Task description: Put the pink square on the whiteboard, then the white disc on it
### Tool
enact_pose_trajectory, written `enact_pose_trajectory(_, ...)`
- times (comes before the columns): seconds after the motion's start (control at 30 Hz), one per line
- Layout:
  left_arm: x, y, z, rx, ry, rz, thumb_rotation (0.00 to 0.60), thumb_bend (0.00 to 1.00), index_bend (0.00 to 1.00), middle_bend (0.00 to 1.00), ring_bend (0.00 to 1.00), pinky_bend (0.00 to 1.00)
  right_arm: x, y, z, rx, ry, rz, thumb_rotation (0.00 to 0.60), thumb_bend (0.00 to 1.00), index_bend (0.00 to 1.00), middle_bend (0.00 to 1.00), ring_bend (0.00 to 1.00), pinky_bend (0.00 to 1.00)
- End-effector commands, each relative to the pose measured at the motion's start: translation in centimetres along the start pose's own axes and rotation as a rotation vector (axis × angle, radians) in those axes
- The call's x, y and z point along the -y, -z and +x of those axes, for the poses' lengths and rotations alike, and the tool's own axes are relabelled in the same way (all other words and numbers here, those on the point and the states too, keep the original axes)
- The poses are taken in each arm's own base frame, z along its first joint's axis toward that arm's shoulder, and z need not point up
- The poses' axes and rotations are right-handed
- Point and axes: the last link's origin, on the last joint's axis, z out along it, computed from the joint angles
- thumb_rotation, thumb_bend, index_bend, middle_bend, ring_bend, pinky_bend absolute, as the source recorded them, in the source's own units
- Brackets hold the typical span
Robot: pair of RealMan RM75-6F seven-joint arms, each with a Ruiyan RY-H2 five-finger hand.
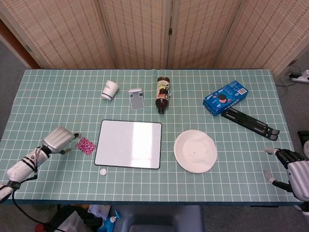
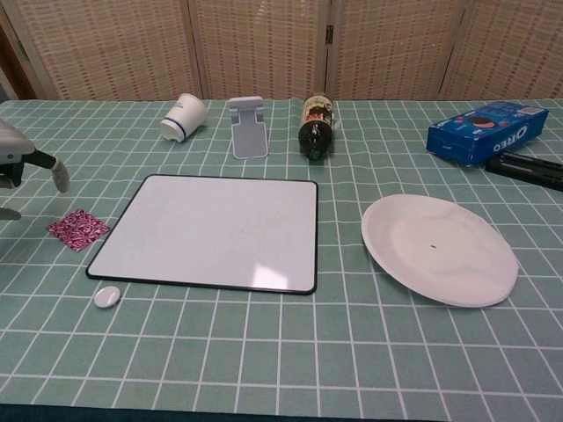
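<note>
The pink patterned square (image 1: pixel 86 145) (image 2: pixel 78 229) lies flat on the green cloth just left of the whiteboard (image 1: pixel 129 143) (image 2: pixel 212 230). A small white disc (image 1: pixel 103 171) (image 2: pixel 107 296) sits by the board's near left corner. My left hand (image 1: pixel 60 139) (image 2: pixel 19 161) hovers just left of the pink square, fingers apart, holding nothing. At the table's near right corner my right hand (image 1: pixel 291 169) is open and empty; the chest view does not show it.
A white plate (image 1: pixel 195 151) lies right of the board. Behind it are a tipped paper cup (image 1: pixel 110 90), a phone stand (image 1: pixel 136 99), a lying bottle (image 1: pixel 162 94), a blue cookie box (image 1: pixel 225 96) and a black folding stand (image 1: pixel 251 123).
</note>
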Motion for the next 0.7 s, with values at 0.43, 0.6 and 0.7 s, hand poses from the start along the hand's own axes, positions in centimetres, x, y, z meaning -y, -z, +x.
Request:
enact_pose_trajectory(0.43,-1.6,-2.7,-0.8,0.033,-0.069,-0.027,0.6,0.25,0.32,1.0,0.97,1.0,-0.1,-0.2,-0.1,0.007,0.001,-0.005,0.6,0.23,0.27,0.35,0.31,0.36)
enact_pose_trajectory(0.6,-1.7,-3.2,-1.0,0.047,-0.09,-0.029,0.6,0.25,0.31,1.0,0.97,1.0,-0.1,-0.2,-0.2,0.011,0.003,-0.01,0.6,0.23,0.27,0.35,0.31,0.36)
enact_pose_trajectory(0.7,-1.8,-3.5,-1.1,0.055,-0.089,-0.029,0.6,0.25,0.31,1.0,0.97,1.0,-0.2,-0.2,-0.2,0.014,0.004,-0.013,0.6,0.23,0.27,0.35,0.31,0.36)
